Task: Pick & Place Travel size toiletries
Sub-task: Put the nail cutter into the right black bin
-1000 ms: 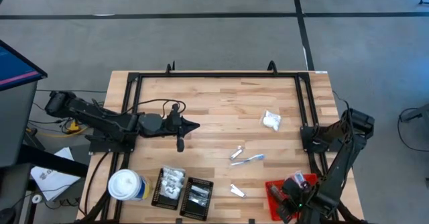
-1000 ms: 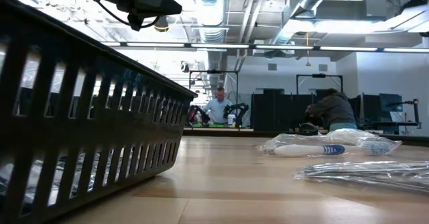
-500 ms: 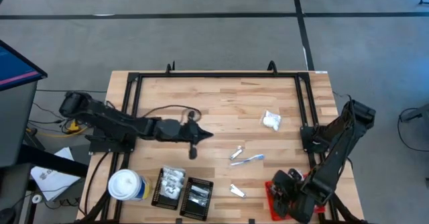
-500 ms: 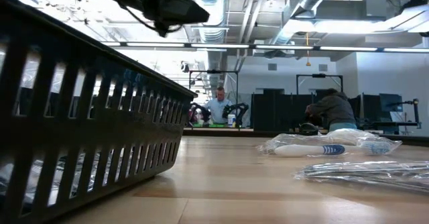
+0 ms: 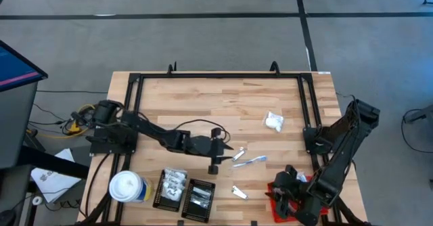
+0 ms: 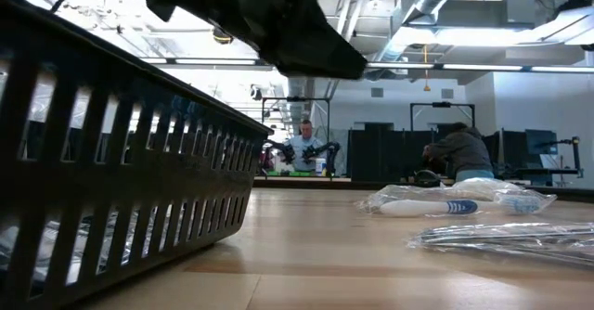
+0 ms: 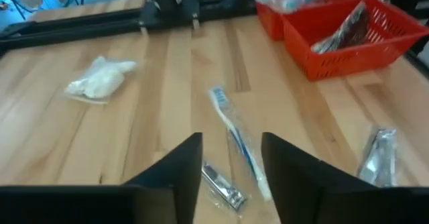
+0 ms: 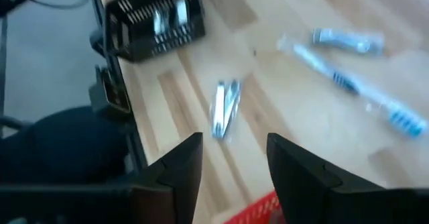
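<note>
Clear plastic wraps the nearest item, a silvery nail clipper, lying on the desk right between the left jaws (image 7: 231,158), which gape empty above it beside the toothbrush (image 7: 234,138), so they should descend straight and clench without snagging that brush.

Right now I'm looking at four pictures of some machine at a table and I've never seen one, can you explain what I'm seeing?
It is a robot with two dark arms at a wooden table. One picture looks down from above, one looks level across the tabletop, and two come from cameras on the wrists. The left gripper is open and empty, beside a toothbrush and a silvery nail clipper. The right gripper, also open and empty, is at the red tray. A white packet, black trays and a canister also lie there.
</note>
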Controlling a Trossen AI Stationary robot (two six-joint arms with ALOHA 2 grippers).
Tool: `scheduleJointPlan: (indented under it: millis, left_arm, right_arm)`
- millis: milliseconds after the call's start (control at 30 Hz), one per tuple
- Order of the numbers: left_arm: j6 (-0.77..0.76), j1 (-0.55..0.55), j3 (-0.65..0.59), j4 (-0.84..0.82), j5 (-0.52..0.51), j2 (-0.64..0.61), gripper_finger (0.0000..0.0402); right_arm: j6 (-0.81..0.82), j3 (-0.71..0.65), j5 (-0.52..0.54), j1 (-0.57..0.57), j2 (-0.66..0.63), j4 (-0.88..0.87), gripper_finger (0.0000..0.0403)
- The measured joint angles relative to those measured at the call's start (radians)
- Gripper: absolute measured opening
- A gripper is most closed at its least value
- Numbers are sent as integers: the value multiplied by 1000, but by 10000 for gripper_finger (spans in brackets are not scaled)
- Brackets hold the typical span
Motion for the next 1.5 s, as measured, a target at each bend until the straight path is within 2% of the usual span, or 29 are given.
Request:
scheduleJointPlan:
  millis: [100, 233, 600, 767, 833, 1067, 1167, 1233, 1300, 1433, 1500]
  left_arm:
    - [26, 0, 17, -5, -6, 30, 167]
    - [35, 3, 17, -10, -55, 31, 174]
    - [-11, 6, 28, -63, -2, 31, 142]
    - [-44, -1, 28, -82, 8, 31, 139]
    - [-61, 2, 28, -82, 41, 31, 141]
    - [-89, 9, 90, -146, 64, 109, 143]
    - [-90, 6, 142, -144, 62, 186, 143]
    - [-90, 0, 169, -176, 25, 221, 143]
    - [-84, -2, 192, -207, -19, 238, 144]
    - [-82, -2, 198, -217, -34, 240, 149]
    - [-85, -6, 198, -215, -34, 238, 153]
  right_arm:
    - [-41, 0, 90, 22, 0, 1, 151]
    - [-146, 0, 191, 38, 0, 5, 140]
    - [-256, 0, 345, -63, -15, 24, 123]
    - [-415, 0, 506, -57, -28, 93, 125]
    - [-551, 0, 500, -46, -30, 172, 125]
    - [-1028, 1, 160, -59, 2, 586, 124]
    - [-1088, -1, 82, -84, 15, 610, 125]
    - [-1116, -1, 7, -108, 29, 633, 125]
    - [-1192, -34, -123, -124, 37, 723, 124]
    - [-1367, -131, -437, -166, 29, 1048, 123]
    - [-1395, -171, -522, -178, 18, 1106, 123]
